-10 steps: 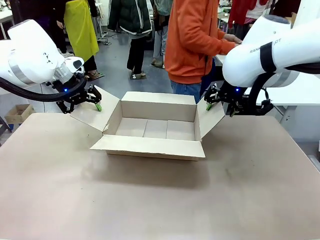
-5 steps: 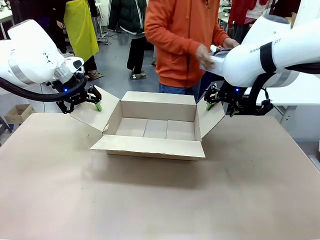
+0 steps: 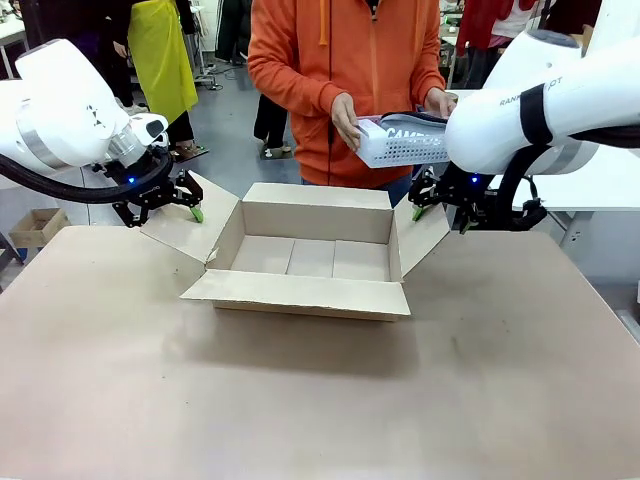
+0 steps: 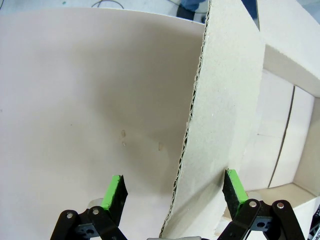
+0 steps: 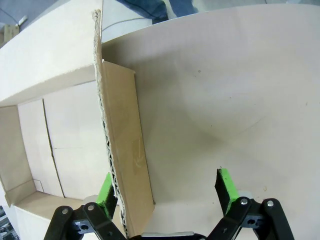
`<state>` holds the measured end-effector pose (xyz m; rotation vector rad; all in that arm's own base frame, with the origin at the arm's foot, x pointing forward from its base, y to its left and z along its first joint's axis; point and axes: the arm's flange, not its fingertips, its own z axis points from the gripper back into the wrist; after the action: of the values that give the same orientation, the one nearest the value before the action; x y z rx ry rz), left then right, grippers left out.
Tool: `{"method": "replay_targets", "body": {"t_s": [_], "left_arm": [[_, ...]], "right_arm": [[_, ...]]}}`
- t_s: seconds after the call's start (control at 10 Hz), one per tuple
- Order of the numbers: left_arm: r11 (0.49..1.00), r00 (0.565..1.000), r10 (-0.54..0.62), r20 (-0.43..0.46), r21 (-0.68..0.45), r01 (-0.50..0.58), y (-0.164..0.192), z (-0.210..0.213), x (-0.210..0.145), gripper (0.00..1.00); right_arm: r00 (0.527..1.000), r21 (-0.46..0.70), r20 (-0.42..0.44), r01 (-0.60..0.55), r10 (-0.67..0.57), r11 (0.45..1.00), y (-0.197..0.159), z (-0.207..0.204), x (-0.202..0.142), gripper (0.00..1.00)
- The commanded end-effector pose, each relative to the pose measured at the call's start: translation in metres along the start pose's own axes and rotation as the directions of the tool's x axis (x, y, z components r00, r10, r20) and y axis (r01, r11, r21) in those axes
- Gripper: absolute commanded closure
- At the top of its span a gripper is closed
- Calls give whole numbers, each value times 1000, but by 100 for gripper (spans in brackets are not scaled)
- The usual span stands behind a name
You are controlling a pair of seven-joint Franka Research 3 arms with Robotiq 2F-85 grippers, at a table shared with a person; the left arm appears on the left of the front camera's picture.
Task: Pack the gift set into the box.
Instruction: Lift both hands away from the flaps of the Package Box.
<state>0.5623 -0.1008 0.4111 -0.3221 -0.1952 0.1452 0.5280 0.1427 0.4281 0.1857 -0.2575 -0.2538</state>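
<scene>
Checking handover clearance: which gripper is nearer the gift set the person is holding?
Right. The right gripper is just below the gift set; the left gripper is across the box, at its left flap.

Front view: robot's side, facing across the table (image 3: 300, 400), box (image 3: 315, 222) mid-distance.
Left wrist: close, looking down one side flap (image 4: 220, 110).
Right wrist: close, down the opposite flap (image 5: 125, 150).
Shared: the box's floor (image 3: 312, 258).

Matt corrugated cardboard box (image 3: 310, 258)
</scene>
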Motion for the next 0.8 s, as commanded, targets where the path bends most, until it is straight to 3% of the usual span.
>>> {"method": "replay_targets", "body": {"t_s": [0.0, 0.7], "left_arm": [[1000, 1000, 13, 9, 15, -13, -1, 2, 0, 0], [1000, 1000, 13, 9, 15, -13, -1, 2, 0, 0]], "right_arm": [[1000, -24, -4, 16, -16, 1000, 3, -2, 1, 0], [1000, -24, -4, 16, -16, 1000, 3, -2, 1, 0]]}}
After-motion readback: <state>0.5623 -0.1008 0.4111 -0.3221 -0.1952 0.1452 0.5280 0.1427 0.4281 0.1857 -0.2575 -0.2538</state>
